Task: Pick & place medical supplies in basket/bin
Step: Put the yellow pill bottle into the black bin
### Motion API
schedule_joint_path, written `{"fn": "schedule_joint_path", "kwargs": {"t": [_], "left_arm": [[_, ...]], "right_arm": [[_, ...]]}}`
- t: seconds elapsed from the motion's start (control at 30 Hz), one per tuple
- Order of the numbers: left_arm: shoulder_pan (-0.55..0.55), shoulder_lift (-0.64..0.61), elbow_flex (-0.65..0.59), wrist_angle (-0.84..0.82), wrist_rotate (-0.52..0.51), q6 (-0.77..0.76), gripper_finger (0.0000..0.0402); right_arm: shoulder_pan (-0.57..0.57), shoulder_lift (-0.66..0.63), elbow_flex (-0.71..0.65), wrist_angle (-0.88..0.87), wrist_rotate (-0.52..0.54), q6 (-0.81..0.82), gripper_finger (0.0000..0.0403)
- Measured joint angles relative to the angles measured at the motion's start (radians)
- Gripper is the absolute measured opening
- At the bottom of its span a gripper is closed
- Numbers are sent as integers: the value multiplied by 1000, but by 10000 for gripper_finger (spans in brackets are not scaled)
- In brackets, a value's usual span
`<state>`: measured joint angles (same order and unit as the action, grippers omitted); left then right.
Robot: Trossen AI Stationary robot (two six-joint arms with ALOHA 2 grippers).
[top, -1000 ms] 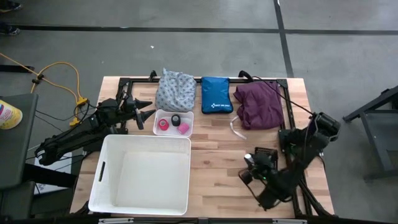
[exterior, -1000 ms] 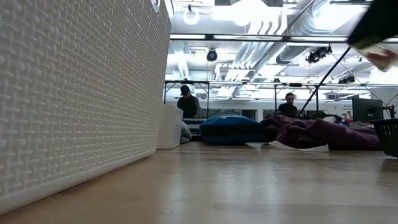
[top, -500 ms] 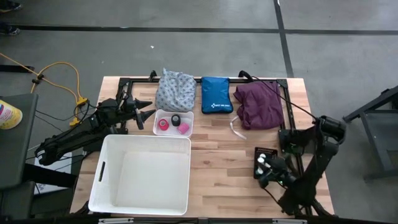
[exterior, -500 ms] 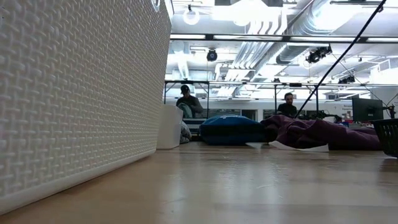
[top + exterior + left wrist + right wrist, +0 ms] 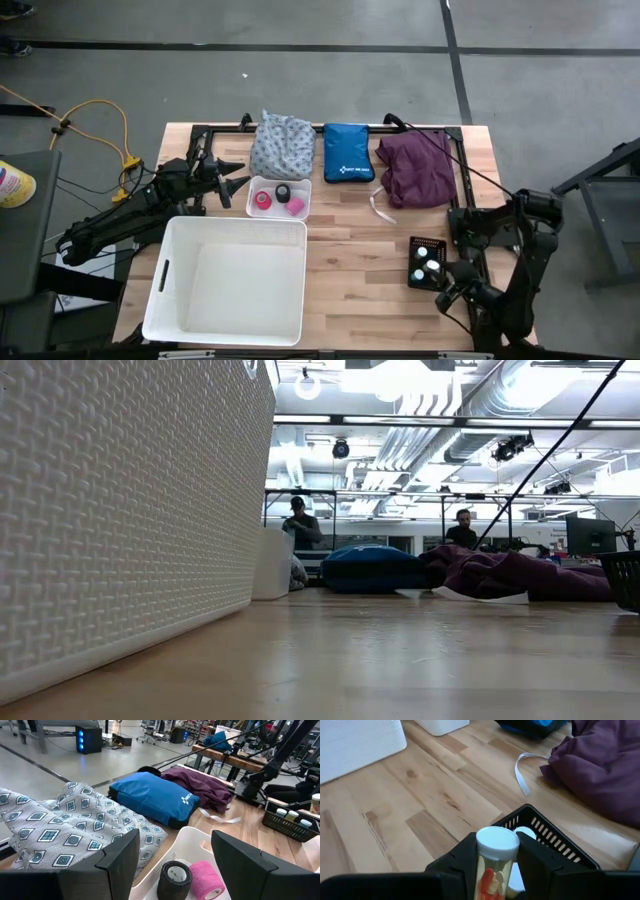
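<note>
My right gripper [image 5: 455,287] hovers at the near right corner of the table, shut on a white-capped vial [image 5: 495,857] with orange pills inside. Beside it stands a small black basket [image 5: 427,262] holding more white-capped vials [image 5: 421,253]. My left gripper [image 5: 236,180] waits open at the table's left, facing a small white tray [image 5: 268,186]. A black tape roll [image 5: 172,878] and a pink tape roll [image 5: 205,879] lie in that tray. The grey-white patterned cloth [image 5: 282,146], blue pouch [image 5: 347,153] and purple cloth [image 5: 415,168] lie along the far edge. My right gripper pinches the vial's body just below its white cap [image 5: 497,842], one finger [image 5: 463,861] on each side. The vial stands upright between them, lifted clear above the black basket's rim [image 5: 555,847]. Its lower part is hidden by the gripper.
A large white bin [image 5: 228,278] fills the near left of the table, and its textured wall [image 5: 120,510] blocks the left of the low view. A white strip [image 5: 378,205] lies by the purple cloth. Bare wood spans the middle. People sit in the room beyond the table.
My right arm has swung toward the table's right and near edge, off the black basket, which now shows uncovered with its vials. The gripper has left the low view's upper right corner. My left arm has kept still.
</note>
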<state>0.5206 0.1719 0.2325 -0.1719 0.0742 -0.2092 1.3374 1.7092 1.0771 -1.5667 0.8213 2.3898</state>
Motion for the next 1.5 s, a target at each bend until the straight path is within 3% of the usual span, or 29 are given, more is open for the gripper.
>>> {"fn": "schedule_joint_path", "kwargs": {"t": [0.73,1.5], "left_arm": [[0,0,0,0,0,0,240],[0,0,0,0,0,0,240]], "right_arm": [[35,16,-76,148,-14,-27,109],[-57,20,-95,161,-36,-31,109]]}}
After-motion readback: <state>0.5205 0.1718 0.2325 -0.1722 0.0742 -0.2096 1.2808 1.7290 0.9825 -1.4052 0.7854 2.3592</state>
